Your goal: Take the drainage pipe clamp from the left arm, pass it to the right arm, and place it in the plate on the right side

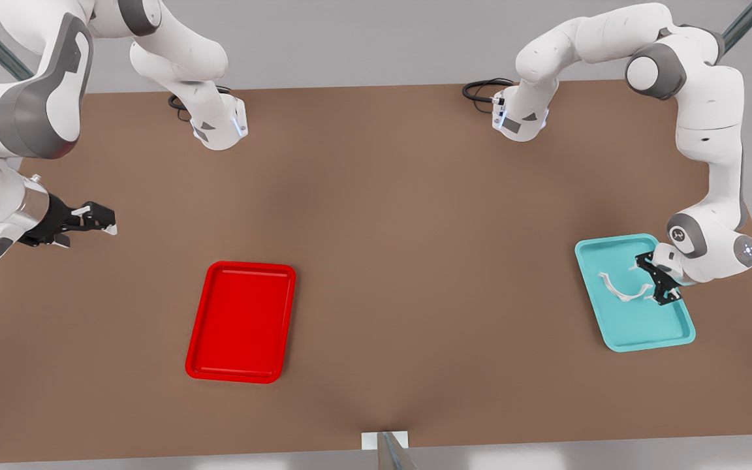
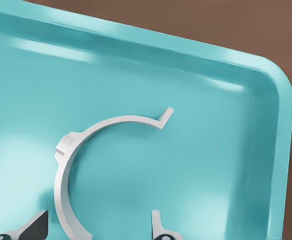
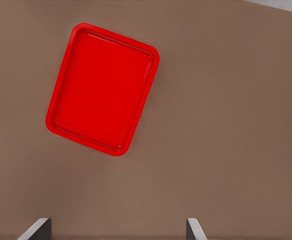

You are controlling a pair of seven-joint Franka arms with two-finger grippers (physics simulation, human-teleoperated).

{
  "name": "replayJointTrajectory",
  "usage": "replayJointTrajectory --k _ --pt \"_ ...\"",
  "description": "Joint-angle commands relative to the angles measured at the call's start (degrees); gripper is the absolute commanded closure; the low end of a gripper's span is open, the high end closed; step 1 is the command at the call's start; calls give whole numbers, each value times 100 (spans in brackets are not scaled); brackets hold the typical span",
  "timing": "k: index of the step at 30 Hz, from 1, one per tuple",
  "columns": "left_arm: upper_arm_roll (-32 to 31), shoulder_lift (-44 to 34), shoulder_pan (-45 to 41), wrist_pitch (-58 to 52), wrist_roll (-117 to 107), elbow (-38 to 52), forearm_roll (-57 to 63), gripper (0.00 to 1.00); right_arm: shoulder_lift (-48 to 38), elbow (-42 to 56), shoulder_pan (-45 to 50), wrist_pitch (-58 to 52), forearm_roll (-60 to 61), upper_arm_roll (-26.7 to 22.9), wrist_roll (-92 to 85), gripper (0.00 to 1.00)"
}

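Note:
The drainage pipe clamp point(image 1: 623, 291), a thin white arc with bent tabs, lies in the teal tray point(image 1: 637, 326) at the front view's right. My left gripper point(image 1: 645, 284) is low over that tray, open, at the clamp's end nearest the arm. In the left wrist view the clamp point(image 2: 106, 124) curves across the teal tray point(image 2: 210, 165) and its band passes between the left gripper's point(image 2: 97, 231) tips. My right gripper point(image 1: 95, 222) waits open above the table at the front view's left. The red plate point(image 1: 240, 320) lies bare; in the right wrist view the plate point(image 3: 103, 87) sits beyond the right gripper point(image 3: 115, 231).
Both arm bases point(image 1: 219, 127) point(image 1: 519, 117) stand at the table's far edge with black cables point(image 1: 480, 88) beside them. A small white bracket point(image 1: 384, 440) sits at the near edge. Bare brown table point(image 1: 415, 261) separates the two trays.

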Motion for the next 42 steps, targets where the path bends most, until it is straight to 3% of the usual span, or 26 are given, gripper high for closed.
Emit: replayJointTrajectory --k 1,9,10,12,15,23,28,34,36,40,42 --pt "0 -7 -3 -107 320 3 -1 0 -6 3 -6 -6 10 -7 -204 0" --pt "0 19 -64 -98 -313 3 8 0 12 3 -6 3 19 -7 -231 0" --pt "0 19 -73 -98 -304 12 16 3 12 3 -6 -6 10 -7 -231 0" --pt "0 19 -73 -98 -313 12 25 24 12 3 -6 -6 19 -7 -231 0" --pt "8 37 -82 -89 -313 21 25 31 12 3 -6 3 19 -7 -257 0" --pt "26 37 -170 -98 -542 29 87 79 29 3 -76 3 19 -7 -363 0" --pt "35 -24 -249 -142 -585 91 175 79 38 3 -120 3 19 -7 -450 0" --pt "8 -622 -758 -1354 -1490 407 597 79 73 3 -146 3 28 -7 -477 0" --pt "-97 -1053 -1172 -2198 -2615 451 448 79 82 3 -182 3 28 -7 -547 0" --pt "-633 -1448 -1303 -2621 -5418 451 -1179 79 82 3 -182 3 28 2 -538 0" --pt "-1089 -1484 -1374 -2629 -7112 600 -1380 79 82 3 -182 3 28 2 -538 0"
